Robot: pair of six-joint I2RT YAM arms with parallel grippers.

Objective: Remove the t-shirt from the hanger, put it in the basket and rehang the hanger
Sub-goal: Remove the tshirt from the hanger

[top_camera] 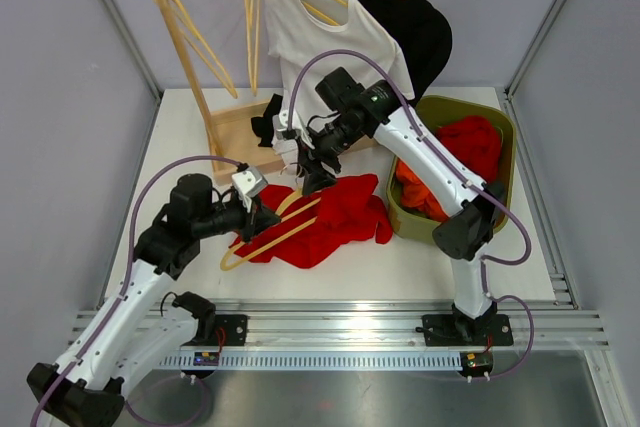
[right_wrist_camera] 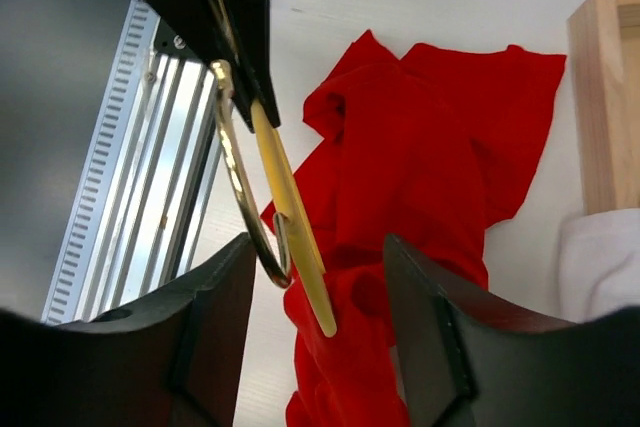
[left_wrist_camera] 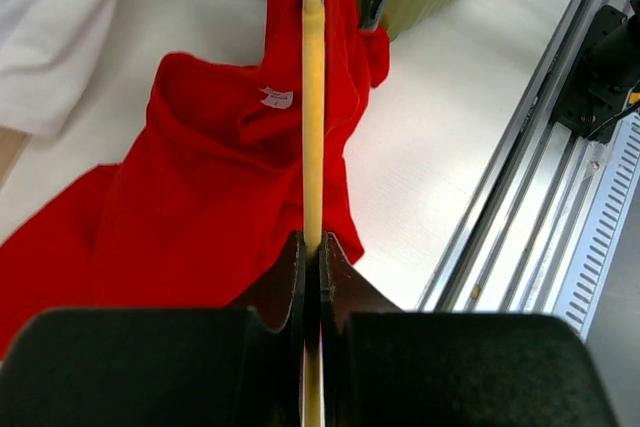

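Note:
The red t-shirt (top_camera: 340, 215) lies crumpled on the white table, seen close up in both wrist views (left_wrist_camera: 215, 172) (right_wrist_camera: 425, 162). The yellow wooden hanger (top_camera: 272, 239) is tilted above its left edge. My left gripper (top_camera: 262, 215) is shut on the hanger's bar (left_wrist_camera: 313, 97), the fingers (left_wrist_camera: 292, 277) pinched tight around it. My right gripper (top_camera: 318, 181) hovers over the shirt's top edge, open. One hanger arm's end (right_wrist_camera: 300, 247) and the metal hook (right_wrist_camera: 240, 197) sit in the gap of the right gripper (right_wrist_camera: 320, 292), over red cloth.
An olive bin (top_camera: 500, 122) with red and orange clothes stands at the right. Behind are a wooden rack (top_camera: 190, 47), a white t-shirt (top_camera: 320, 42) and a black garment (top_camera: 425, 22) on hangers. A metal rail (top_camera: 350, 322) runs along the near edge.

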